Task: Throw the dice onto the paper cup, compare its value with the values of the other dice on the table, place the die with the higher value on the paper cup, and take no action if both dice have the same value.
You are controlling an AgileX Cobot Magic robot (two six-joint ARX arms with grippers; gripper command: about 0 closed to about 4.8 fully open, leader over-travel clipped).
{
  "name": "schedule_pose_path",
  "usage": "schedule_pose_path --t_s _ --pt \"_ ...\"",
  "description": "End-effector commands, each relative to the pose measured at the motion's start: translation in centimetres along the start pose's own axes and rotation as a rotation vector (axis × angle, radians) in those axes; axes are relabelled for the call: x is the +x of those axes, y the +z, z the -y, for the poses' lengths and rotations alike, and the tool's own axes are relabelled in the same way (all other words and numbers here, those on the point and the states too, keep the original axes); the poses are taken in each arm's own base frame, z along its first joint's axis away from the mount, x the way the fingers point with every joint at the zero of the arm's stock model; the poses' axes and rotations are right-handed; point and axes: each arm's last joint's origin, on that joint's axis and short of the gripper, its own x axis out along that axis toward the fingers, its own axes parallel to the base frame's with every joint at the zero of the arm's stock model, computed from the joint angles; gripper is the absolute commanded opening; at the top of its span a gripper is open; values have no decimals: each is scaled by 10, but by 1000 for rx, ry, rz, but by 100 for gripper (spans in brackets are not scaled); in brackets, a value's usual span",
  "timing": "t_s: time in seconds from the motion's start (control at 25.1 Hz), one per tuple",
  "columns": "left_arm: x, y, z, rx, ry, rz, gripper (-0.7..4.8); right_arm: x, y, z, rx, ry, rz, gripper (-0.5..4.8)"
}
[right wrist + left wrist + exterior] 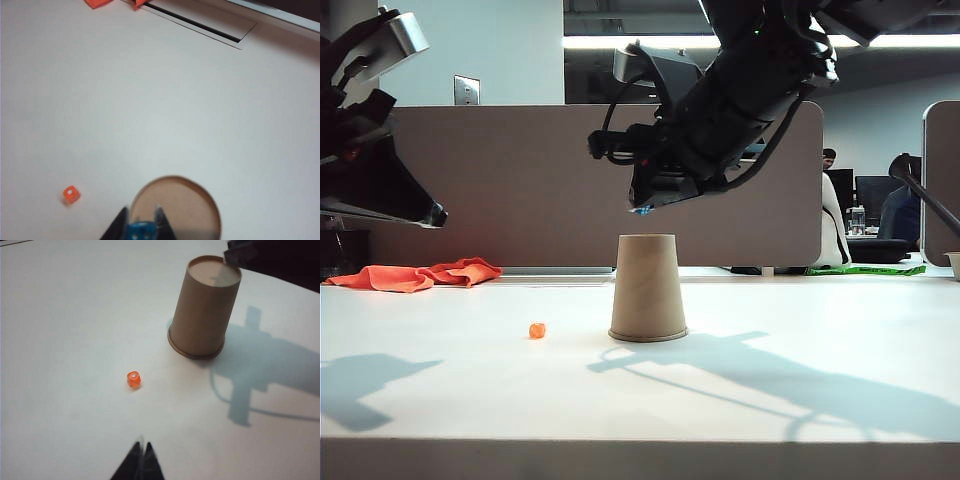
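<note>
1. Standing upside down on the white table [800, 400]: the tan paper cup [647, 288], wide rim end down, flat closed bottom facing up, nothing lying on that flat top.
2. Hanging just above the cup's flat top: the right gripper [142, 222], fingers squeezing the blue die [141, 232] between them.
3. Showing in the exterior view as only a tiny blue speck at the tip of the right gripper [642, 209], not touching the cup.
4. Looking see-through and bright blue, with small pale dots on the face pointing at the right wrist camera; number of dots too blurry to count, maybe four.
5. Sitting on the table beside the cup, a little apart from it: the orange die [133, 379], one white dot facing up.
6. Looking about as small as the blue die, far shorter than the cup.
7. Hovering over the table near the orange die, not touching it: the left gripper [141, 460], its two dark fingertips pressed together, gripping nothing.
8. Lying at the far edge of the table, well apart from the cup: a crumpled orange cloth [415, 275].
</note>
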Motion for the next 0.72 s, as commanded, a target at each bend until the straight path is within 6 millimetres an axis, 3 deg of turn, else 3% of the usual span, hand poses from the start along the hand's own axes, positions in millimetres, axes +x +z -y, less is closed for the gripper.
schedule_pose_path --t_s 0.04,0.72 --pt "0 3 0 5 -4 19 -5 2 5 0 4 -3 55 53" --pt "0 3 0 4 -4 18 -5 11 -2 5 10 -65 52 53"
